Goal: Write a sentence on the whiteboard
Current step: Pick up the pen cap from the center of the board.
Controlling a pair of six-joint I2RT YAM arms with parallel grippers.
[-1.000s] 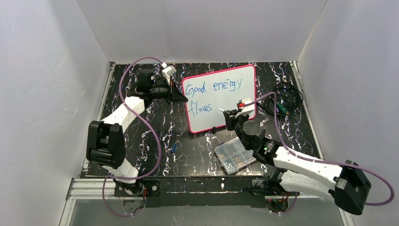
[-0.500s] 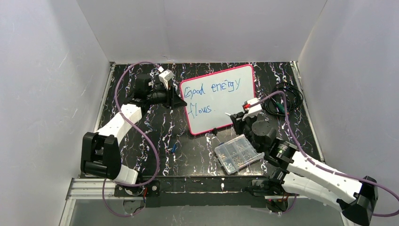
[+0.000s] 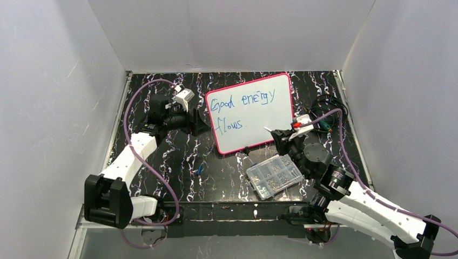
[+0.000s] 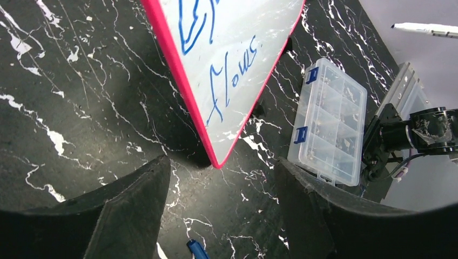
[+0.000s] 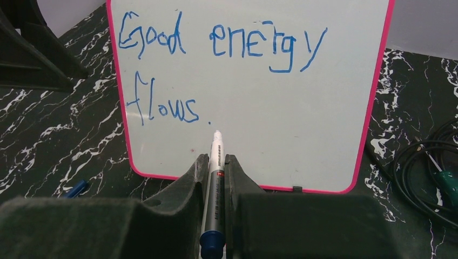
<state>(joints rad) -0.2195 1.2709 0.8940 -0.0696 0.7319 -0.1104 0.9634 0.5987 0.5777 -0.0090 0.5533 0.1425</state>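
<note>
The whiteboard [image 3: 259,121] stands propped up at the table's back middle, pink-framed. On it stands the sentence [image 3: 243,100] in blue marker, "Good energy" above "flows." My left gripper [image 3: 199,117] is open just off the board's left edge. In the left wrist view its fingers [image 4: 135,208] straddle bare table below the whiteboard's [image 4: 237,38] near corner, touching nothing. My right gripper [image 5: 216,160] is shut on a blue marker [image 5: 214,189]. The marker's tip points at the whiteboard [image 5: 281,124] just below the full stop after the sentence [image 5: 216,46]. From above, the right gripper [image 3: 279,135] sits at the board's lower right edge.
A clear parts box [image 3: 274,177] lies in front of the board, close to the right arm. A blue marker cap [image 3: 200,169] lies on the dark marbled table near the left gripper. A coiled black cable [image 3: 327,116] lies right of the board. White walls enclose the table.
My left gripper has opened beside the board's left edge and drawn back a little. My right arm has pulled back towards the right with the marker.
</note>
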